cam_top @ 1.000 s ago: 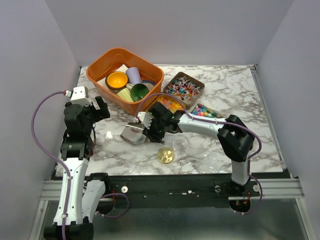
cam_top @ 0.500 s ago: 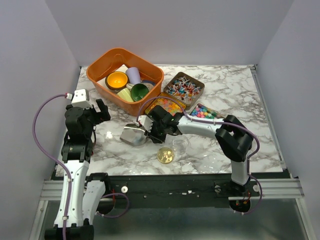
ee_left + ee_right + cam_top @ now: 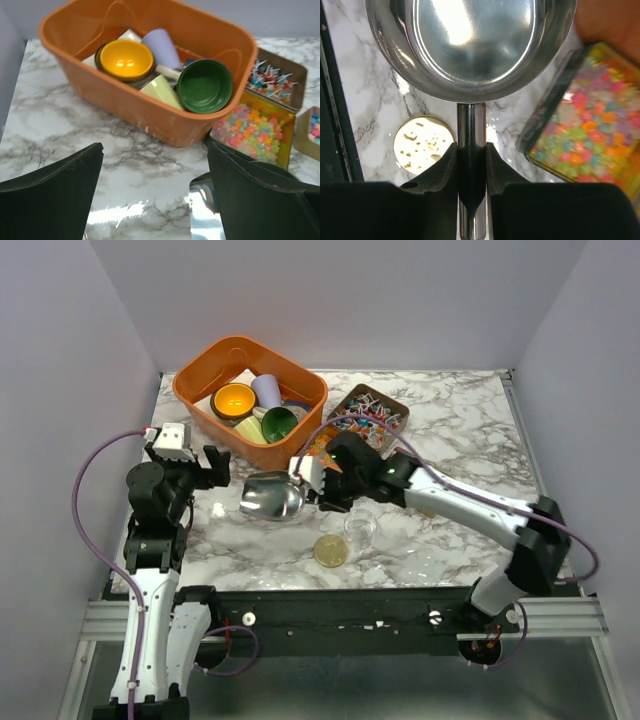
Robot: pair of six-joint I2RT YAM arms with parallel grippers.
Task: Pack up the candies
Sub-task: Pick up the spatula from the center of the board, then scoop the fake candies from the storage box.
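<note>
The candies lie in open tins: twisted-wrapper pieces (image 3: 368,410) (image 3: 272,77), glossy orange-yellow-pink bits (image 3: 252,132) (image 3: 585,135) and pastel balls (image 3: 315,125). In the top view my right arm covers most of the glossy tin (image 3: 318,443). My right gripper (image 3: 312,485) (image 3: 471,146) is shut on the handle of a steel scoop (image 3: 270,495) (image 3: 475,45). The scoop's bowl is empty and points left, beside the glossy tin. My left gripper (image 3: 200,472) (image 3: 154,145) hangs open over bare marble left of the scoop, with nothing in it.
An orange basket (image 3: 250,390) (image 3: 220,35) at the back left holds coloured cups and bowls. A flat gold disc (image 3: 331,551) (image 3: 424,145) and a clear cup (image 3: 360,530) sit near the front edge under the right arm.
The right jaws have closed onto the scoop's handle, and the scoop has shifted slightly up and back. The right arm's elbow has swung out to the right. The left gripper has shifted a little sideways.
</note>
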